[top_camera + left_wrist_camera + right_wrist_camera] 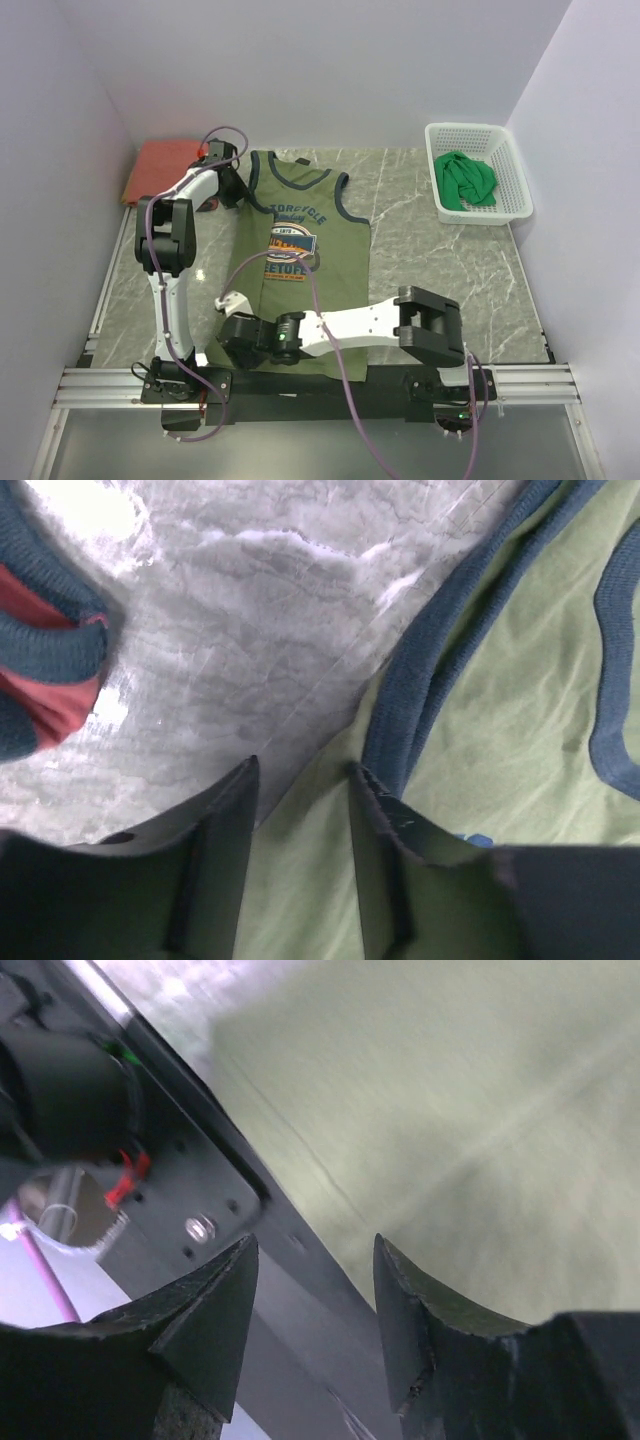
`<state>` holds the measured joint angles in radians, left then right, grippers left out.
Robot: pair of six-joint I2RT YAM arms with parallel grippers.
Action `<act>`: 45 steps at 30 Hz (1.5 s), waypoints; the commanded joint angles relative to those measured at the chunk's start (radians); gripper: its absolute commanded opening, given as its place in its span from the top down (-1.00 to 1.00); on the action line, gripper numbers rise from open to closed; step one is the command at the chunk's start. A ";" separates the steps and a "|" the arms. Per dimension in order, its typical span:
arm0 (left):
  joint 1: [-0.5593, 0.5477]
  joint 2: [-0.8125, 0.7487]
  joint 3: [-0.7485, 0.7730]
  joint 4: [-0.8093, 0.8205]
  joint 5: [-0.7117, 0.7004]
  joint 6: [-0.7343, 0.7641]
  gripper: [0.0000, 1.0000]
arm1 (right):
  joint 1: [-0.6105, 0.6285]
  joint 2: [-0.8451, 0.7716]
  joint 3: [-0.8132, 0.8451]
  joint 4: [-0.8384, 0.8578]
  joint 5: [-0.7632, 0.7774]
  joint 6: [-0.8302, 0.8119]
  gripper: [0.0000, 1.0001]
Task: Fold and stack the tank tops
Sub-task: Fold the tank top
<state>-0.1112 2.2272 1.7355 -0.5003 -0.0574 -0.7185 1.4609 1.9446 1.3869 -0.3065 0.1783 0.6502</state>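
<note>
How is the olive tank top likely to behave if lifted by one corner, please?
Probably floppy: the olive tank top lies thin and flat, so it should drape and sag. Likely light too. The ribbed navy trim looks grippy.

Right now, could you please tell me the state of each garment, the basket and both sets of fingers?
olive tank top: lying flat, left side folded inward.
bright green tank top: crumpled inside the basket.
rust-red tank top: folded, lying far left.
basket: upright, holding the green top.
left gripper: fingers open, over the olive top's armhole edge.
right gripper: fingers open, at the olive top's near hem.
</note>
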 commanded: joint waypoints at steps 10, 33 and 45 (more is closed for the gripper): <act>-0.087 -0.346 -0.284 0.126 -0.036 -0.059 -0.49 | -0.388 -0.426 -0.229 0.026 0.076 0.040 -0.08; -0.680 -0.909 -0.939 0.253 -0.052 -0.191 -0.09 | -1.039 -0.256 -0.207 0.069 -0.180 -0.070 0.10; -1.077 -0.764 -0.789 0.244 -0.070 -0.263 -0.04 | -1.154 -0.115 -0.217 0.107 -0.212 -0.113 0.11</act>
<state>-1.1229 1.4040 0.8673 -0.2661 -0.1040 -0.9485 0.3046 1.7939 1.1408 -0.2268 -0.0029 0.5735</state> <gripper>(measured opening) 0.513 0.442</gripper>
